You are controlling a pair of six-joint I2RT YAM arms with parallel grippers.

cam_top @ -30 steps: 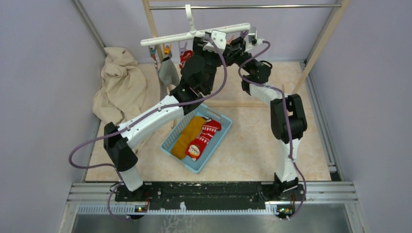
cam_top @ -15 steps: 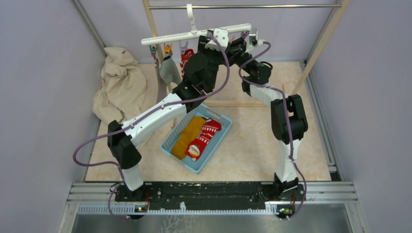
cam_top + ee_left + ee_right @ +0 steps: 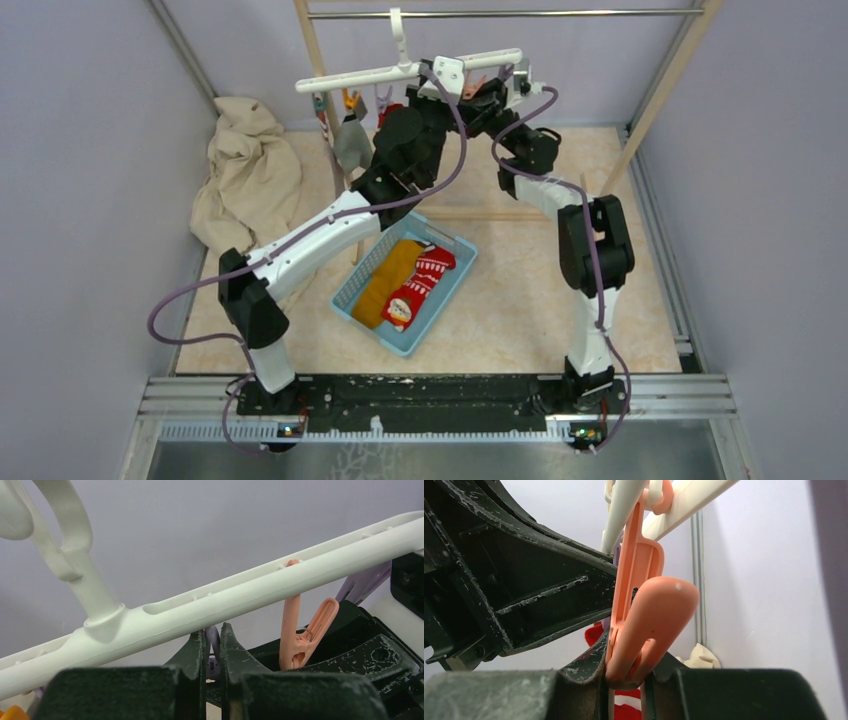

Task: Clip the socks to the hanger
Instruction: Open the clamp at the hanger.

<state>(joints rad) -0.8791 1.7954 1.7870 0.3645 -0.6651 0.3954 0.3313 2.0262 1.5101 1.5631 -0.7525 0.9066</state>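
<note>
**Both grippers at the hanger.** The hanger [image 3: 350, 78] is hung by its hook on the metal rail [image 3: 560, 13]. The left gripper [image 3: 213, 630] is closed on a purple peg [image 3: 212, 641] directly beneath the bar. The right gripper [image 3: 629, 677] is clamped on the lower end of an orange peg [image 3: 639, 580]. The mustard sock [image 3: 385, 278] and the red patterned sock [image 3: 420, 283] are laid side by side in the blue basket [image 3: 441, 300], well below both grippers.

Left fingers [image 3: 191, 659] pinched, right fingers [image 3: 583, 669] pinched, aloft
</note>
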